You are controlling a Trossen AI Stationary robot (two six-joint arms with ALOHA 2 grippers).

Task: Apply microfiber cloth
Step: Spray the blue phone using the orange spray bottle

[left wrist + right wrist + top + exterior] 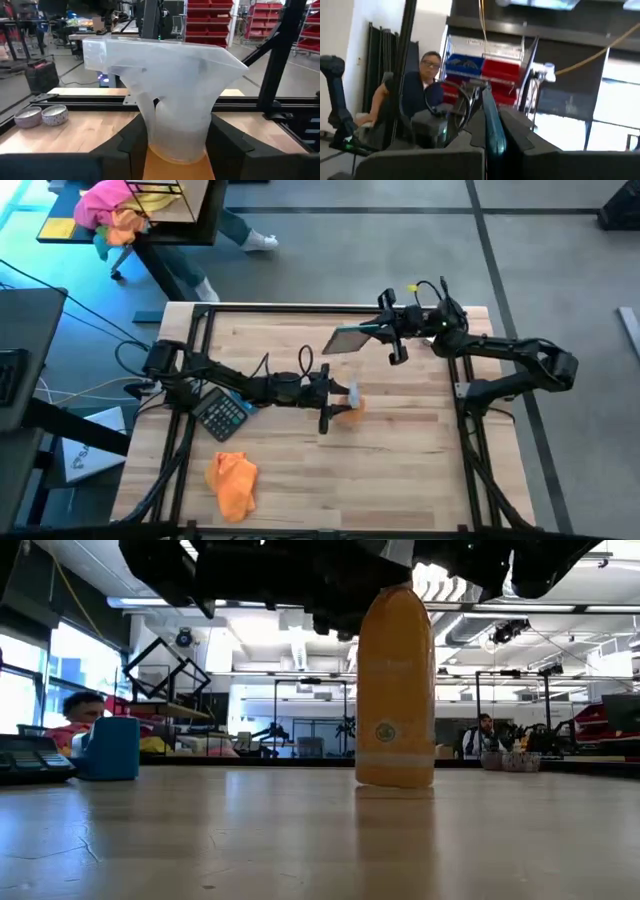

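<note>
The cloth (232,483) lies on the bench's near-left part, well apart from both arms. The left end effector (338,401), nearer, grips the bottle (350,402); the right end effector (385,338) pinches a tablet (350,340).

You have a wooden table (400,470) holding a calculator (222,416) near its left side and a clear spray bottle (395,690) of orange liquid at centre. Beyond it, a pink-and-orange fabric bundle (112,212) lies on a desk.
</note>
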